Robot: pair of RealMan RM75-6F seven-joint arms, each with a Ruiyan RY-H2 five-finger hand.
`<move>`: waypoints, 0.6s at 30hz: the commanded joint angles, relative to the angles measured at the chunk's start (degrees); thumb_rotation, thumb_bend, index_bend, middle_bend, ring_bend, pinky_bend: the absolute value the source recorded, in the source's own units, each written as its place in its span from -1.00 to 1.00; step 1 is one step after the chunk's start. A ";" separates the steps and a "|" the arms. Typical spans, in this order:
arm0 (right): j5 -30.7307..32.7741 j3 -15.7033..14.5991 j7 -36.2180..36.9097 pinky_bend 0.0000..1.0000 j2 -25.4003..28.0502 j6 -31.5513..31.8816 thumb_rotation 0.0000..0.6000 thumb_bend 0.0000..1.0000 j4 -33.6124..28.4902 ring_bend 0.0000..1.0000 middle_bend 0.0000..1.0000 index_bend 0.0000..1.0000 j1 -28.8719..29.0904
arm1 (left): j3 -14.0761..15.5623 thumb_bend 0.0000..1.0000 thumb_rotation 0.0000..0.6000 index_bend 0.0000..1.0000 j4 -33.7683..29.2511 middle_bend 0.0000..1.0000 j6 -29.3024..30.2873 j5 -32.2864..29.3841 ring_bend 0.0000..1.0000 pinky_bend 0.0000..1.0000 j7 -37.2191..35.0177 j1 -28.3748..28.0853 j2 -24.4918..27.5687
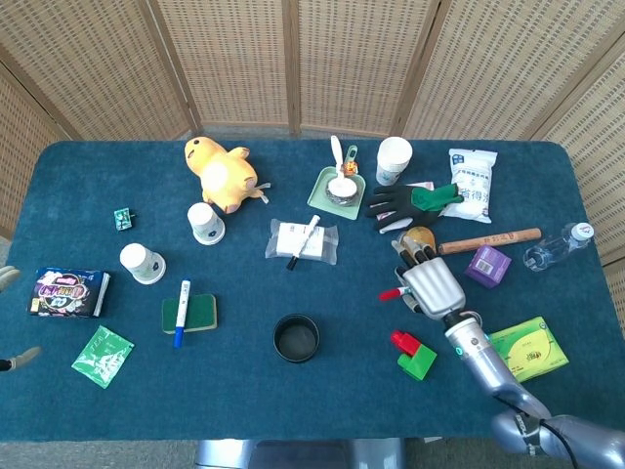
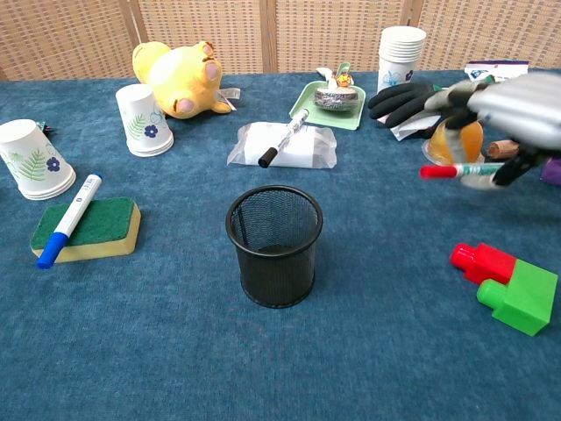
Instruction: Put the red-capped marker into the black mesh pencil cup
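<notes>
1. My right hand [image 2: 517, 118] holds the red-capped marker [image 2: 460, 170] under its curled fingers. The marker lies roughly level and is clear of the table [image 1: 244, 391]. Its red cap sticks out past the hand's left side.
2. In the head view the same hand [image 1: 430, 288] is palm-down, with the cap end [image 1: 391, 293] showing at its left edge.
3. The black mesh pencil cup [image 2: 274, 246] stands upright on the table, well to the left of the hand and nearer the robot. Nothing is visible inside it.
4. Just behind the hand: an orange jelly cup [image 2: 456, 140] and a black-and-green glove [image 2: 412, 98].
5. In front of the hand and lower: a red and green block [image 2: 508, 285] on the table.
6. My left hand [image 1: 8, 277] shows only as fingertips at the far left edge of the head view. It is spread.
</notes>
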 commanded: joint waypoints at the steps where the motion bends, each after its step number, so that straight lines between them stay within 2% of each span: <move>1: -0.59 1.61 8.50 -0.59 4.66 3.46 1.00 -0.21 -6.18 -0.85 -0.77 0.21 -2.43 | 0.03 -0.95 1.00 -1.00 -0.06 -1.00 0.05 0.06 -1.00 -0.93 -0.21 0.02 0.05; 8: -1.63 2.35 30.20 -0.59 12.71 5.24 1.00 -0.21 -17.33 -0.85 -0.75 0.22 -6.22 | 0.21 -0.95 1.00 -1.00 -0.17 -1.00 -0.47 0.29 -1.00 -0.93 -0.28 -0.22 0.06; 14: -4.34 1.56 45.33 -0.59 18.11 3.53 1.00 -0.21 -22.07 -0.86 -0.75 0.22 -7.26 | 0.25 -0.95 1.00 -1.00 -0.61 -1.00 -1.28 0.18 -1.00 -0.92 0.33 -0.70 -0.01; 18: -6.84 0.85 52.75 -0.59 19.77 2.82 1.00 -0.19 -23.42 -0.86 -0.75 0.22 -7.33 | 0.04 -0.95 1.00 -1.00 -0.68 -1.00 -1.67 -0.72 -1.00 -0.92 0.60 -0.84 -0.08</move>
